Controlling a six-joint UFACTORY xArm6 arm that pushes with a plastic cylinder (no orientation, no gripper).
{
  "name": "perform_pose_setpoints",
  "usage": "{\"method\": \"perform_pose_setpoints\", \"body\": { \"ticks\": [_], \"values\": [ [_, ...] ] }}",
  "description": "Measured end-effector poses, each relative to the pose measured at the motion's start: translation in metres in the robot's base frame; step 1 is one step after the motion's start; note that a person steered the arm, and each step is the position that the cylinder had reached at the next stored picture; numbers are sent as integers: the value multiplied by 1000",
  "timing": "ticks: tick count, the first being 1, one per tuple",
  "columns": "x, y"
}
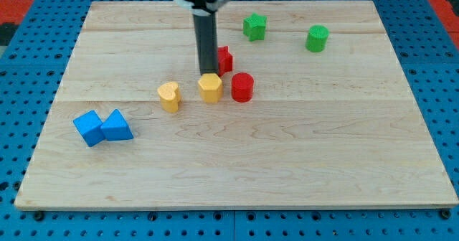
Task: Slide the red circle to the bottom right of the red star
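Observation:
The red circle [242, 87] stands near the board's middle, just below and right of the red star [224, 59]. The star is partly hidden behind my dark rod. My tip [208, 73] is at the rod's lower end, directly above the yellow hexagon [210, 87] in the view, and left of the red star. The red circle lies to the tip's lower right, a short gap away. The yellow hexagon sits right beside the red circle, on its left.
A yellow heart [169, 96] lies left of the hexagon. A blue cube [89, 128] and a blue triangle [116, 126] touch at the lower left. A green star [254, 26] and a green cylinder [317, 38] sit at the top right. The wooden board [323, 162] rests on a blue pegboard.

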State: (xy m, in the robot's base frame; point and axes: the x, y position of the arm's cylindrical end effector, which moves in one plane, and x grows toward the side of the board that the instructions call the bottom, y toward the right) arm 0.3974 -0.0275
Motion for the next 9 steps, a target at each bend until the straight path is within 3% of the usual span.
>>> {"method": "perform_pose_setpoints", "body": {
  "ticks": [2, 4, 5, 7, 8, 9],
  "values": [
    [51, 35],
    [67, 52],
    [38, 79],
    [35, 122],
    [0, 105],
    [18, 101]
  ]
}}
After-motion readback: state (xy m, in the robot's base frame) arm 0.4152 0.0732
